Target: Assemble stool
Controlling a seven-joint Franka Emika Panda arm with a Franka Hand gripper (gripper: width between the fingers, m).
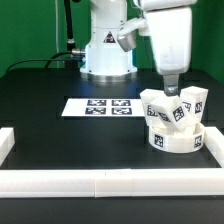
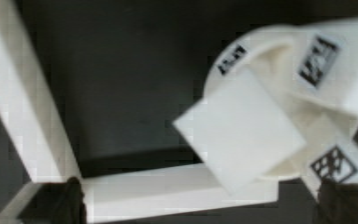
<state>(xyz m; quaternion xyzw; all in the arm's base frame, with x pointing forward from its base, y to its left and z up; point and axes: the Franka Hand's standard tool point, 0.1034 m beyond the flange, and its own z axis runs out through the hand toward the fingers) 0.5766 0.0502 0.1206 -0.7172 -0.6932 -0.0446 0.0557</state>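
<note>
The stool (image 1: pixel 174 126) stands at the exterior view's right: a round white seat (image 1: pixel 172 142) with three tagged block legs (image 1: pixel 178 112) sticking up from it, leaning outward. My gripper (image 1: pixel 170 88) hangs just above the legs, touching none that I can see. In the wrist view the gripper (image 2: pixel 194 205) is open, with its dark fingertips (image 2: pixel 48 202) wide apart. The seat and its white legs (image 2: pixel 265 130) with black tags fill the right half of that view beyond them. Nothing is held.
White border bars (image 1: pixel 100 182) run along the front and both sides of the black table. In the wrist view two of them meet at a corner (image 2: pixel 69 180). The marker board (image 1: pixel 100 106) lies flat in front of the robot's base (image 1: pixel 105 50).
</note>
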